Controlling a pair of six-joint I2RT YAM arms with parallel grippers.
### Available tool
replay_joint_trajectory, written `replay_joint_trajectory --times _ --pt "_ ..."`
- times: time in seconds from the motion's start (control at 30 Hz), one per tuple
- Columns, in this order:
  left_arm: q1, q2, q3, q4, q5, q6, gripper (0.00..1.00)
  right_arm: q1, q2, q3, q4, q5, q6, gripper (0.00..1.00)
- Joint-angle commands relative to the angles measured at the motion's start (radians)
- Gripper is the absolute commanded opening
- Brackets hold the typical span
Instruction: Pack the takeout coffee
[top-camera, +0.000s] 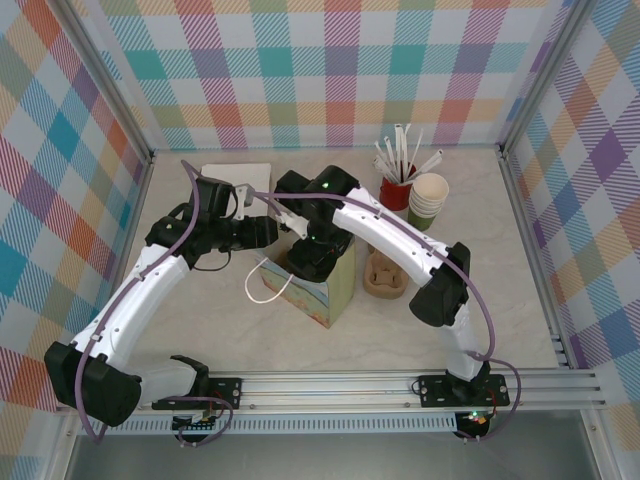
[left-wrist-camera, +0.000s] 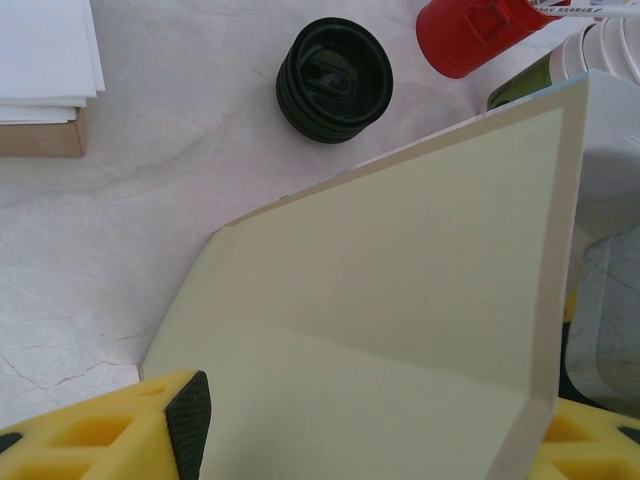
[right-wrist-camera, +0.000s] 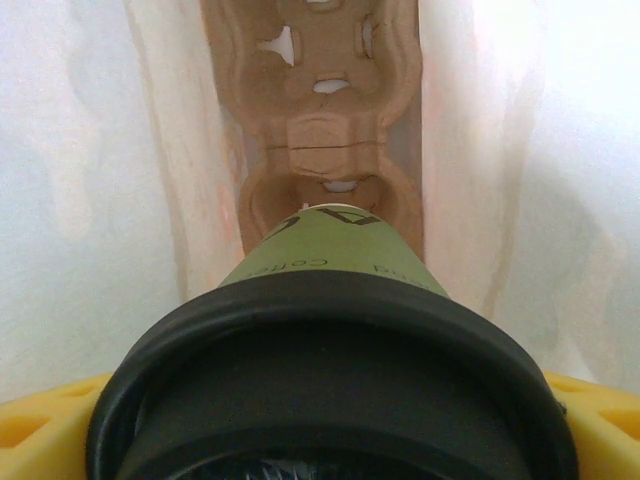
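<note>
The takeout coffee (right-wrist-camera: 330, 262), an olive-green paper cup with a black lid (right-wrist-camera: 330, 380), hangs inside a paper bag (top-camera: 338, 292). My right gripper (right-wrist-camera: 320, 435) is shut on it at the lid, a yellow finger on each side. Right below the cup lies a brown pulp carrier (right-wrist-camera: 320, 130) on the bag's floor, with white bag walls to both sides. From above, my right gripper (top-camera: 315, 255) reaches down into the bag's mouth. My left gripper (top-camera: 268, 235) is at the bag's upper left edge. In the left wrist view its fingers (left-wrist-camera: 190, 415) straddle the pale green bag wall (left-wrist-camera: 400, 280).
A red cup of white straws (top-camera: 397, 185) and a stack of paper cups (top-camera: 428, 200) stand at the back right. More pulp carriers (top-camera: 385, 275) sit right of the bag. Black lids (left-wrist-camera: 333, 80) and white napkins (top-camera: 235, 178) lie behind the bag.
</note>
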Motion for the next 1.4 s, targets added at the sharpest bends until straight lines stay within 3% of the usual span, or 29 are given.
replay_joint_trajectory --times 0.0,1.37 --pt "0.006 -0.009 0.032 -0.009 -0.004 -0.008 0.60 -0.009 0.007 -0.027 0.011 0.009 -0.018 0.89" --pt "0.006 -0.007 0.037 -0.015 -0.002 -0.004 0.59 -0.036 0.002 -0.159 0.094 -0.016 -0.038 0.89"
